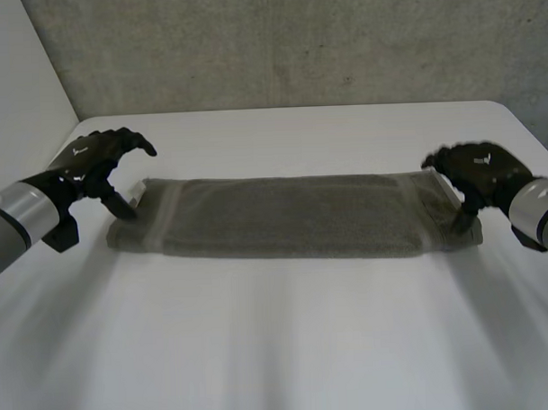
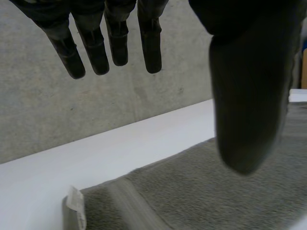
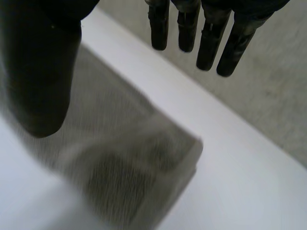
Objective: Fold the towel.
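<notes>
Closest in the head view are the two arms, the left arm [image 1: 22,218] coming in low from one side and the right arm [image 1: 540,214] from the other. Between them the towel [image 1: 283,218] lies flat across the white bench [image 1: 279,349] as a long grey-brown strip, already folded lengthwise. The left hand [image 1: 97,162] hovers at the towel's left end, fingers arched above the bench and thumb pointing down just beside the short edge. The right hand [image 1: 480,175] sits over the right end, thumb reaching down at the near corner. Whether either thumb touches the cloth cannot be told. In the left wrist view the left hand's fingers [image 2: 112,43] hang straight, well apart from the thumb [image 2: 249,96], spread wide and holding nothing. The towel [image 2: 201,191] lies below the thumb. A small white label [image 2: 76,206] stands at the towel's corner, with no legible writing. In the right wrist view the right hand's fingers [image 3: 206,38] are likewise straight and far from the thumb [image 3: 38,72], grasping nothing, and the towel's corner [image 3: 144,163] lies on the bench beneath the gap between them.
</notes>
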